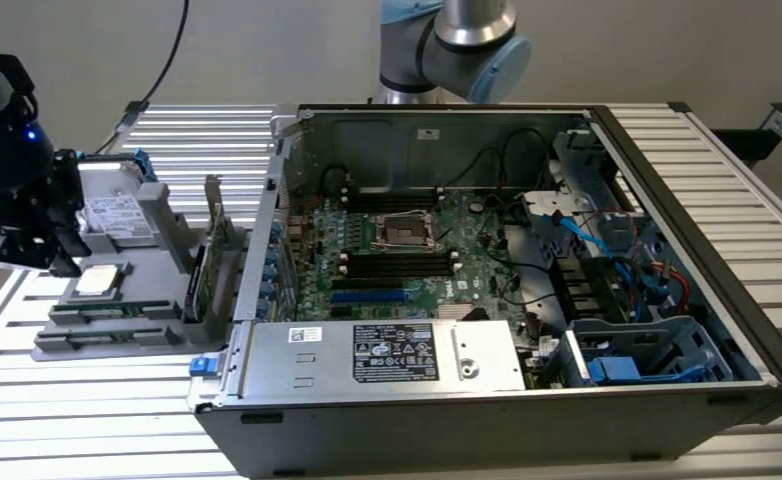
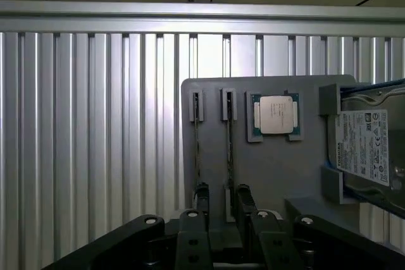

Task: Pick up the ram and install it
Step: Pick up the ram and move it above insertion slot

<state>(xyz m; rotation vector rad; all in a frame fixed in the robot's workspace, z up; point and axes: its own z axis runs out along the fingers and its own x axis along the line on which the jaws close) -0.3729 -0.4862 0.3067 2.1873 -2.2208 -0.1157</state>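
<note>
Two ram sticks stand on edge in slots of a grey holder tray. One ram stick runs into the gap between my fingertips, and the other lies just beside it. My gripper is open above the near end of these sticks, and its fingers touch neither. In the exterior view my gripper hangs over the holder tray at the exterior view's left. The open computer case shows the motherboard's black memory slots.
The tray also holds a square silver processor, a hard drive and an upright green expansion card. A power supply box sits at the case's front, with cables and a blue drive cage at the exterior view's right. A ribbed metal table lies underneath.
</note>
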